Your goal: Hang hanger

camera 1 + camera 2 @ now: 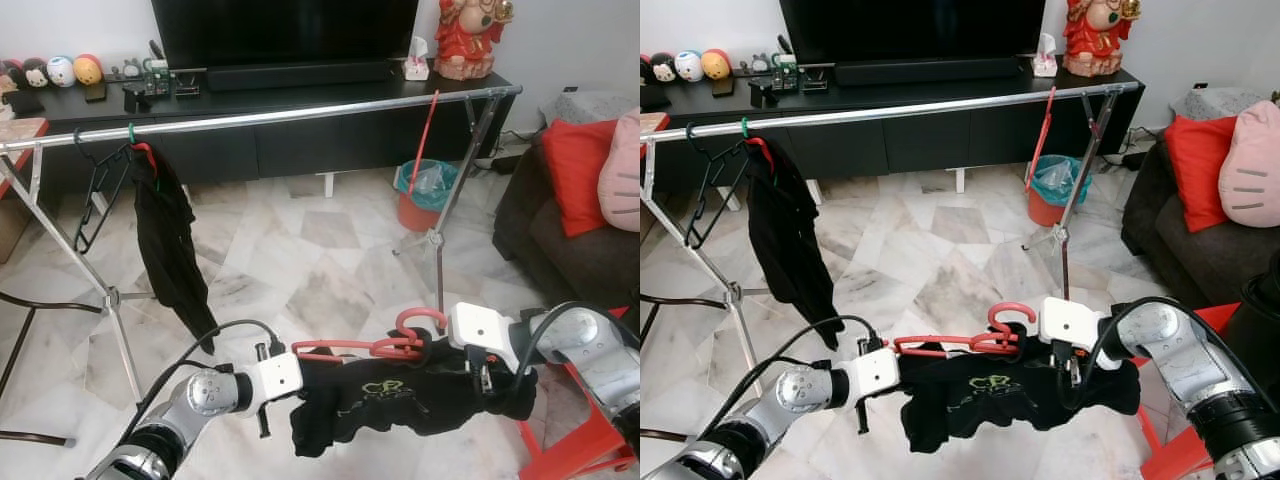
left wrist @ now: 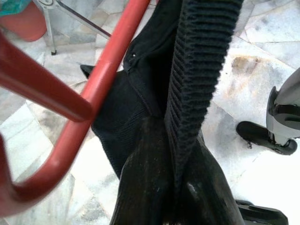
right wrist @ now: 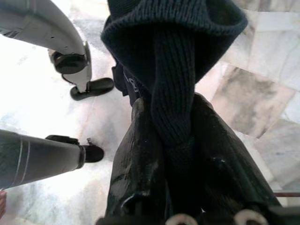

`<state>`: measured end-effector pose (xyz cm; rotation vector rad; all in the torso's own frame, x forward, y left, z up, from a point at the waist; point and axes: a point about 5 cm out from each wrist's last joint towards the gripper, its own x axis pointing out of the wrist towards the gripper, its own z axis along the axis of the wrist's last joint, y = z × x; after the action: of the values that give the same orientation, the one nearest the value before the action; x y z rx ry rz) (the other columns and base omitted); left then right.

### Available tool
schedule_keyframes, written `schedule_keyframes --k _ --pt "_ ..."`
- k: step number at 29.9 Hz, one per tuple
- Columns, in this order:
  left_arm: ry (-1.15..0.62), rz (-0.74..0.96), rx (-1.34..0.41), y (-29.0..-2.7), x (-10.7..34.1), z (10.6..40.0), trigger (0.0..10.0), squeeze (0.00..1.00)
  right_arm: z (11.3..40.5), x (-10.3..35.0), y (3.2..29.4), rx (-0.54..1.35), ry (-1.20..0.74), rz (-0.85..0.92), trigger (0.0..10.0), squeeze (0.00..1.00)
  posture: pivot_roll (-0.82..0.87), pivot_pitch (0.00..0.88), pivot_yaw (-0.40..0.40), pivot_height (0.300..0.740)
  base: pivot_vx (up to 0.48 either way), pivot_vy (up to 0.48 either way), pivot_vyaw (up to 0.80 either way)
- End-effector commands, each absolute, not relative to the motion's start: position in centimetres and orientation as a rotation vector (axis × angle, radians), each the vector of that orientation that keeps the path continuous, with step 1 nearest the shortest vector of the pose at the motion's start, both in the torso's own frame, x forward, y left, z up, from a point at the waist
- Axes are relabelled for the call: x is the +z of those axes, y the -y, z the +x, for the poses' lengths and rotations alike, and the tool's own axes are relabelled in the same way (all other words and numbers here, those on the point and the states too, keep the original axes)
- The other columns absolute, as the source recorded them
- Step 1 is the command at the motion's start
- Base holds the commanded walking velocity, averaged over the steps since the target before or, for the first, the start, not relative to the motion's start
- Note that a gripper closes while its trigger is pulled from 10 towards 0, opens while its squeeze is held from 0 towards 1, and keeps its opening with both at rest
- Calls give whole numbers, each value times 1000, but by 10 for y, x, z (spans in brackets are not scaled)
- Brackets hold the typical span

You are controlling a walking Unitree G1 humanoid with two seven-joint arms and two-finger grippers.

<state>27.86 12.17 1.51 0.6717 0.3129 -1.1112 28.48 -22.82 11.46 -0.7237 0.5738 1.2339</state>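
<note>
1. Jaws of the left gripper point(image 2: 176, 154) are clamped on a ribbed edge of the black shirt point(image 1: 400, 398); the wrist view shows dark cloth pinched between the two black fingers, with the red hanger point(image 1: 370, 347) just beside them.
2. Jaws of the right gripper point(image 3: 173, 150) are likewise closed on a fold of ribbed knit from the same shirt, cloth bulging out beyond the fingertips.
3. Both silver arms reach toward each other low in front of the robot, the shirt stretched and sagging between them above the marble floor point(image 1: 300, 260).
4. The hanger lies across the top of the shirt, roughly level, its hook point(image 1: 420, 320) curling up near the right wrist. Whether the hanger is threaded through the shirt cannot be told.
5. A long metal rail point(image 1: 300, 112) spans the scene well beyond the arms, resting on crossed legs at each end.
6. At the rail's left end hangs a black garment point(image 1: 165, 240) on a hanger, with an empty black hanger point(image 1: 95, 190) beside it.
7. Behind the rail stands a dark TV table point(image 1: 300, 95) carrying a television point(image 1: 285, 30).
8. A red bin point(image 1: 420, 195) sits near the rail's right legs, and a sofa with a red cushion point(image 1: 580, 170) is on the right.
</note>
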Motion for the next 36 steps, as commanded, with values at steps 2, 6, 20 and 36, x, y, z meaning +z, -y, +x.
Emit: schedule_keyframes --k 2,6,20,36 --pt "-446 708 -1040 -154 4 274 10000 0 280 124 265 1148 -696 -806 10000 0 -13 22 4 740 0 0 0" --pt "-445 711 -1039 -155 4 274 10000 0 278 122 268 1148 -722 -819 10000 0 -13 22 4 740 0 0 0" --pt "-441 724 -1037 -154 4 275 10000 0 275 109 286 1060 -868 -987 10000 0 -13 24 5 740 0 0 0" --pt "-428 743 -1033 -154 6 277 10000 0 264 107 291 1165 -956 -1024 10000 0 -12 27 5 740 0 0 0"
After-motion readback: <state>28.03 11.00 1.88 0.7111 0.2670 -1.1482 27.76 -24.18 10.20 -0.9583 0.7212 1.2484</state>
